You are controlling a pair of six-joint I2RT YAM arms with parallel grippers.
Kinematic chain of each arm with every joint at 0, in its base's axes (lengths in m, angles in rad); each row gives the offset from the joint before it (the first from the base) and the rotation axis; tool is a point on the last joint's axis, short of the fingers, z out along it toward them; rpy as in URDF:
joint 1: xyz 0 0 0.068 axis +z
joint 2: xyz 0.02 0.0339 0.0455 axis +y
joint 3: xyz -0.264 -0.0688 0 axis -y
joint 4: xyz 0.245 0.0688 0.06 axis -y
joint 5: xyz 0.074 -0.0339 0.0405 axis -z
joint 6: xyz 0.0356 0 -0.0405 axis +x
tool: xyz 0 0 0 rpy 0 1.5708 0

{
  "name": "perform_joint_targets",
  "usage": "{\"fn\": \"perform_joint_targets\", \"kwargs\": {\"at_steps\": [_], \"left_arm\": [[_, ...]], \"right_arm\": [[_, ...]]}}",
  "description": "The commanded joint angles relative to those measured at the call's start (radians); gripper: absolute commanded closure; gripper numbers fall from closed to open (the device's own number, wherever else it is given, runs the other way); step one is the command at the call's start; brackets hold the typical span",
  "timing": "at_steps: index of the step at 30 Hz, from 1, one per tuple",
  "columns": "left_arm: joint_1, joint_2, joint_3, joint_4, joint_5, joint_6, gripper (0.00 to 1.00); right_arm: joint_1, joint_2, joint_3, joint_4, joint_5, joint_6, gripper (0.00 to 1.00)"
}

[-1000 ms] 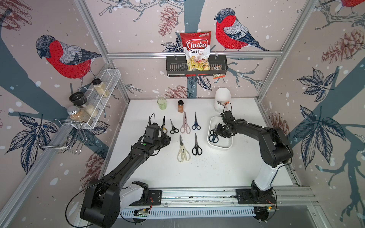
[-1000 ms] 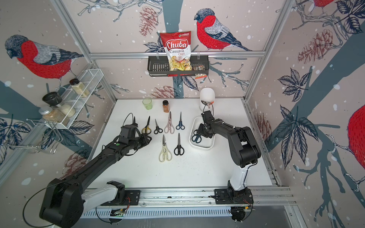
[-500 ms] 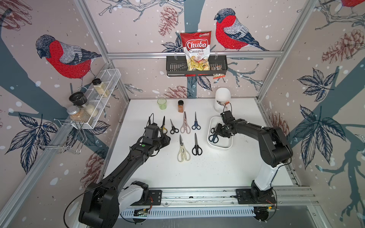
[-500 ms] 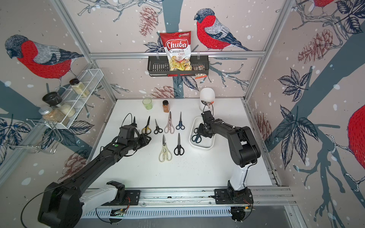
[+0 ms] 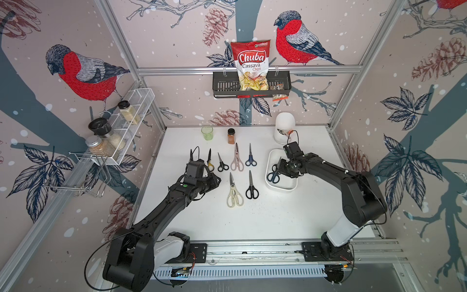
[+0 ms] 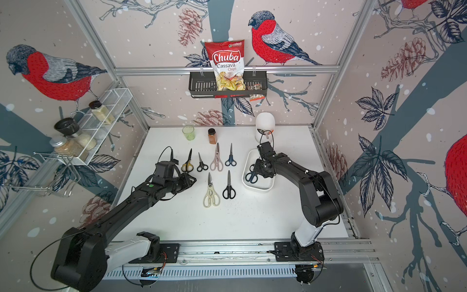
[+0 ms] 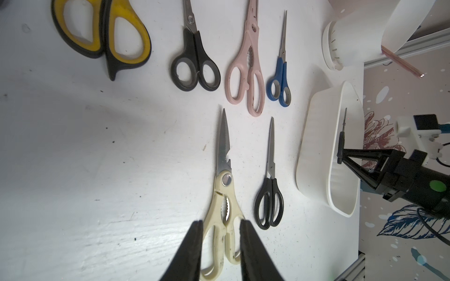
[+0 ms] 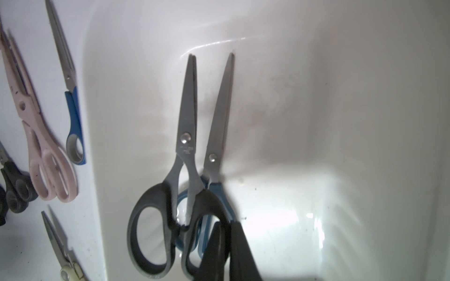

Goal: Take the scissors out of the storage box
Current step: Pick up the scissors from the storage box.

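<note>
— While the right wrist view is sharp, what lies in the glossy white plastic storage box?

— Two pairs, steel blades side by side, one pair on its smooth floor and the other held just above. The black-handled scissors with wide oval loops are partly over the blue-handled scissors. The right pincer is closed tight on a loop of the black handles.

— And the left pincer?

— Partly open and holding nothing. Just beyond its matte black fingers lie the cream plastic kitchen shears, one blade serrated, on the scuffed white counter.

— Anything changed in the last second?

— The right pincer has closed its last small gap, and the left arm has edged slightly toward the shears. The black-handled pair has risen a little; every other pair lies where it lay.
</note>
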Motion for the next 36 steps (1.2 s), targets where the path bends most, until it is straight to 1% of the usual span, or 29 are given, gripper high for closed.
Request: {"fn": "perform_joint_targets", "kwargs": {"at_steps": [1, 3, 9, 16, 18, 22, 31, 34, 36], "left_arm": [[-0.002, 0.014, 0.011, 0.041, 0.062, 0.023, 0.67], [-0.010, 0.032, 0.024, 0.043, 0.090, 0.037, 0.64], [-0.064, 0.048, 0.053, 0.052, 0.094, 0.080, 0.61], [-0.079, 0.062, 0.076, 0.131, 0.158, 0.055, 0.61], [-0.080, 0.072, 0.089, 0.142, 0.174, 0.048, 0.61], [-0.082, 0.085, 0.107, 0.165, 0.202, 0.034, 0.61], [-0.090, 0.081, 0.093, 0.185, 0.215, 0.024, 0.61], [-0.093, 0.083, 0.086, 0.188, 0.225, 0.024, 0.63], [-0.093, 0.084, 0.084, 0.191, 0.229, 0.026, 0.66]], "right_arm": [[0.059, -0.030, 0.018, -0.072, 0.062, 0.013, 1.00], [0.109, -0.036, 0.038, -0.090, 0.075, 0.029, 1.00], [0.239, -0.029, 0.129, -0.130, 0.056, 0.070, 1.00], [0.355, 0.023, 0.234, -0.139, 0.003, 0.084, 1.00], [0.375, 0.039, 0.252, -0.131, -0.018, 0.089, 1.00], [0.411, 0.077, 0.297, -0.138, -0.023, 0.091, 1.00], [0.459, 0.119, 0.341, -0.112, -0.045, 0.112, 1.00], [0.470, 0.133, 0.361, -0.110, -0.043, 0.112, 1.00], [0.475, 0.143, 0.373, -0.111, -0.042, 0.112, 1.00]]}}
